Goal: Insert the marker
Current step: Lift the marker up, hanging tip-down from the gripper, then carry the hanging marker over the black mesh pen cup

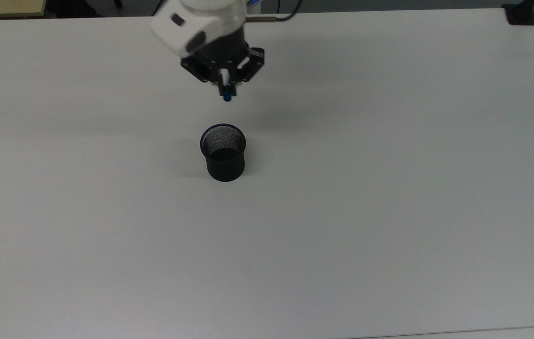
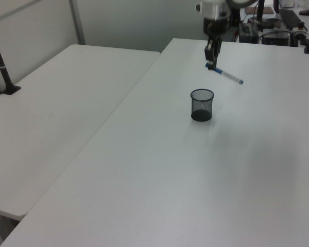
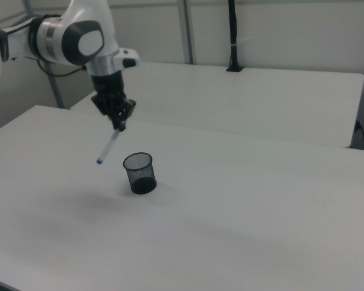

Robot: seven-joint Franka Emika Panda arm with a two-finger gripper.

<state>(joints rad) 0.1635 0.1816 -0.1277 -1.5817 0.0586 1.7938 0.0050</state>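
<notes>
Black two-finger gripper: fingers pinched narrowly on the capped end of a slim white-barrelled marker with blue cap, carried tilted in the air, clear of the surface. Black mesh cup: upright mid-table, nearer the top view's far edge. White matte table; further white tables beside it, plain wall panels behind.

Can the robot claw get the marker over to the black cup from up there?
Probably yes. The claw holds the slim white marker up in the air, tilted, and only bare white table surrounds the open black mesh cup.
</notes>
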